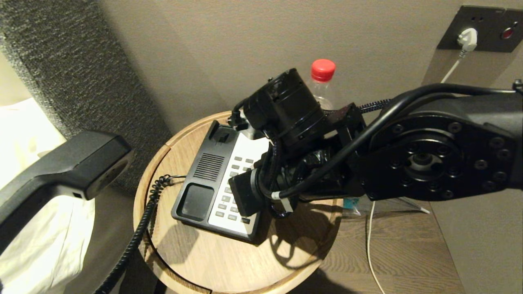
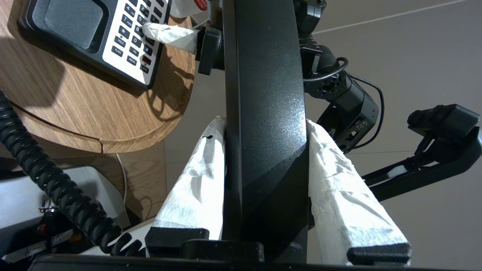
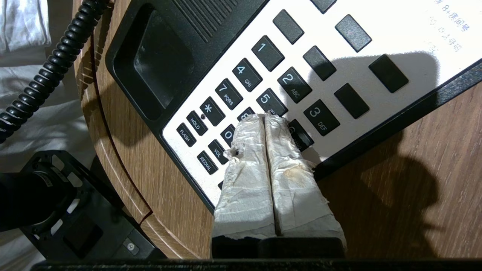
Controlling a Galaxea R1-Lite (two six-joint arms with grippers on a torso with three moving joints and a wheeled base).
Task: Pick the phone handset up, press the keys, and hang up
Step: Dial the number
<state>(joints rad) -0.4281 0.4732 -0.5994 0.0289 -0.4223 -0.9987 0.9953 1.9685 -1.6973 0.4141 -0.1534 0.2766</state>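
While the left hand (image 2: pixel 265 241) pinches the phone handset (image 2: pixel 263 113) across its straight middle bar, the handset hangs off the bench, out to the side of the phone base and well apart from its cradle. That middle bar looks like the right place to hold it: a stiff, hard black plastic bar with a fine pebbled finish, narrow enough for the two padded fingers (image 2: pixel 196 195) to press flat on its opposite sides. It is probably light, but longish, with a bulging end beyond the grip, so it may want to tip if the pinch loosens. Its coiled cord (image 1: pixel 139 232) is springy and runs from beside the left hand back to the base, so it will likely tug gently as the handset travels to the cradle.

The right hand (image 3: pixel 265 117) has its two wrapped fingers pressed together into one blunt tip, resting down among the keys (image 3: pixel 263 75), touching around the 8 and just beside the 5 and 0. The keys are small, dark, flat-topped rectangles with white lettering, set close in rows on a smooth white faceplate (image 3: pixel 395 34); being so near each other, the broad tip could easily catch two at once. The wrapping on the fingers is crinkled white tape, soft-looking and frayed at the tip.

Under the right hand, the phone base (image 1: pixel 200 200) is black moulded plastic with a slotted grille and hollow cradle wells. It sits on a round bench (image 1: pixel 229 261) of pale wood grain, where a firm press might slide it.
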